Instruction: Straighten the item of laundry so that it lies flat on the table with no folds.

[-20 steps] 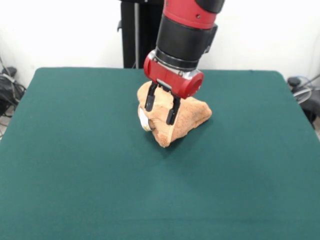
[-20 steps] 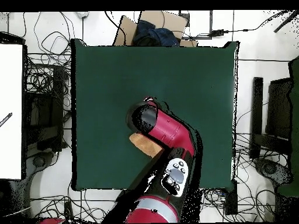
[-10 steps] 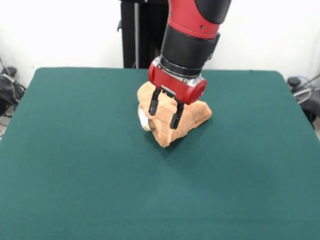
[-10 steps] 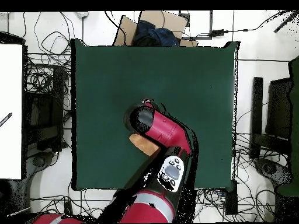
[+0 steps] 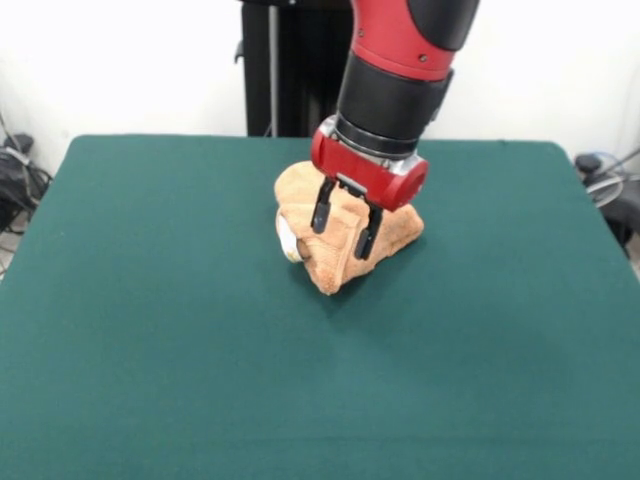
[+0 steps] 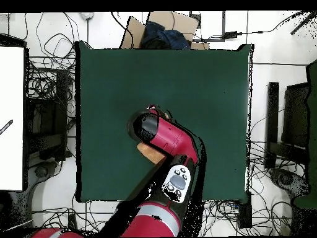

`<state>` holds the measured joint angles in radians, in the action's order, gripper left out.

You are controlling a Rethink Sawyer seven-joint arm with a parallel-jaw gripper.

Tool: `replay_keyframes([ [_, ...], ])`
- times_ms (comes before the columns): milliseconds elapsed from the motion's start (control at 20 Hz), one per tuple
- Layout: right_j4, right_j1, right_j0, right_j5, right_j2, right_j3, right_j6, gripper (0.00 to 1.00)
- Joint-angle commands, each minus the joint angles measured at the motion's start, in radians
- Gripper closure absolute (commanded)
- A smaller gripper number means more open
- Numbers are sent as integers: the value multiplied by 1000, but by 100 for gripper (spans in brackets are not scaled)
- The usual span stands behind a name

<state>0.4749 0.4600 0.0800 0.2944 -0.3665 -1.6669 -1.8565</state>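
Note:
The orange-tan towel (image 5: 340,250) lies crumpled in a thick bunched heap on the green table (image 5: 150,330), a little beyond the middle, with its small white tag (image 5: 287,240) at the left side. My gripper (image 5: 343,230) hangs open just above the heap, its two black fingers (image 5: 322,210) apart over the towel's top, holding nothing. In the overhead view the arm (image 6: 164,139) covers most of the towel; only a small orange piece (image 6: 148,152) shows beside it on the table (image 6: 186,74).
The robot's black pedestal (image 5: 285,65) stands behind the table's far edge. Cables and gear (image 5: 15,175) lie off the left side, more cables (image 5: 605,180) off the right. A cardboard box (image 6: 164,28) sits beyond the table's edge opposite the base.
My gripper has moved right across the towel and slightly lower, staying open. The towel has not moved.

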Motion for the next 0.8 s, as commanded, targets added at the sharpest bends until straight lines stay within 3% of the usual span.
replay_keyframes([
  [50, 36, 33, -19, -46, 165, -101, -222, 0],
  [800, -36, -6, -104, -218, 263, -187, -189, 0],
])
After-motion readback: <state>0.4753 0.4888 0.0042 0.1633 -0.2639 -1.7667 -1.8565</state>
